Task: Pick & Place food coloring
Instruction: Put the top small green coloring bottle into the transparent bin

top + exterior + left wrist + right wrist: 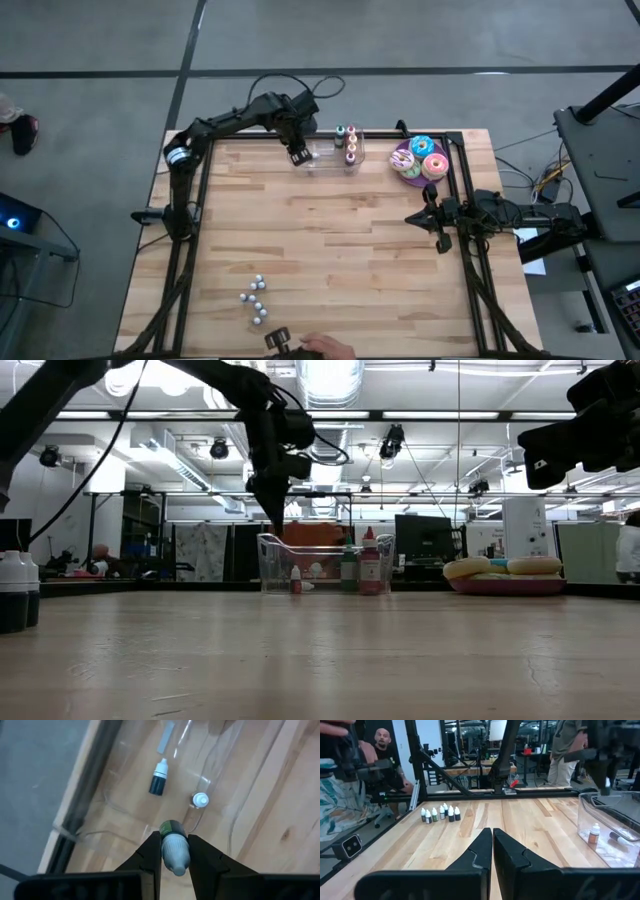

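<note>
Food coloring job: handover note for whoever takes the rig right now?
Left gripper: shut on a small bottle, hanging above the clear bin at the table's far edge.
Right gripper: shut, empty, waiting at the right side.
In the bin: one bottle lying down, one upright; more stand at its far end.
Left: release the held one, then fetch the cluster of small bottles at the near edge.

Two blk jointed arms, loose blk cables
</note>
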Controlling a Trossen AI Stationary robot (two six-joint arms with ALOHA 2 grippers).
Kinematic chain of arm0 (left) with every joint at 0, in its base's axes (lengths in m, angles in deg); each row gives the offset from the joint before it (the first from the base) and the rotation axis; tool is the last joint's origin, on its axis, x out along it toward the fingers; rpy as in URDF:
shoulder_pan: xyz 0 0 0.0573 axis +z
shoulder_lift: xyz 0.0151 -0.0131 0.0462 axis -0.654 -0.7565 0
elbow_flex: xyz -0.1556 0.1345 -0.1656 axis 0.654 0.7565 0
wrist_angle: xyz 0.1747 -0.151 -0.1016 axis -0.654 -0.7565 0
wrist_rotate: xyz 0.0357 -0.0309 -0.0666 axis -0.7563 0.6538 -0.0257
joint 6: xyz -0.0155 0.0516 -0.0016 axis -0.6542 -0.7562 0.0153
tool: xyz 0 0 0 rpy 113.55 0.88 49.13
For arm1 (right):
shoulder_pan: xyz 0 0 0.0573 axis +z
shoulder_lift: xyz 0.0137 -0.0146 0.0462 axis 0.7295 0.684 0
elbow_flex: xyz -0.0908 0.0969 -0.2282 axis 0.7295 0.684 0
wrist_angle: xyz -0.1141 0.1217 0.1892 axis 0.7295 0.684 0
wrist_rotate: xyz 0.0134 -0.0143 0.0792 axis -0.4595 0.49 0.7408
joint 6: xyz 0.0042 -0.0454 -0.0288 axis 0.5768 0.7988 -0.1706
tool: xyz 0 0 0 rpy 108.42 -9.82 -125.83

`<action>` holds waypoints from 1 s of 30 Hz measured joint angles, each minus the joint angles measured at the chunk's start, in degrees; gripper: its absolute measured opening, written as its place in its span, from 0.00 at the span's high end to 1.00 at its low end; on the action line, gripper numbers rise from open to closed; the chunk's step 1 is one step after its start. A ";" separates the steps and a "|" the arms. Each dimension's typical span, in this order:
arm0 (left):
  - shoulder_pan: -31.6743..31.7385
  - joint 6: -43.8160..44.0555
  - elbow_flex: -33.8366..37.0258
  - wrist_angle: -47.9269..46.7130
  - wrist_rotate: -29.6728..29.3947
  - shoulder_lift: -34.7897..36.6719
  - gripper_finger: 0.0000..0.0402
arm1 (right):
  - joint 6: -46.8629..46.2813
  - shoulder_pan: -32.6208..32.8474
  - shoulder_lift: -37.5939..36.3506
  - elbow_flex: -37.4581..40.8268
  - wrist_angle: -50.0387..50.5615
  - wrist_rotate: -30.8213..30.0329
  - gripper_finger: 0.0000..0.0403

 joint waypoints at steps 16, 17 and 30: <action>-0.88 -1.31 -3.26 -0.07 0.06 -9.03 0.87 | 0.00 -0.01 0.05 -0.02 0.00 -0.04 0.98; -0.89 -1.58 -3.10 -0.06 0.06 -9.11 0.87 | 0.00 0.01 0.04 -0.02 0.00 -0.02 0.98; -1.17 -1.98 -2.79 -1.00 0.60 -11.52 0.87 | 0.00 0.00 0.03 -0.01 0.00 -0.02 0.98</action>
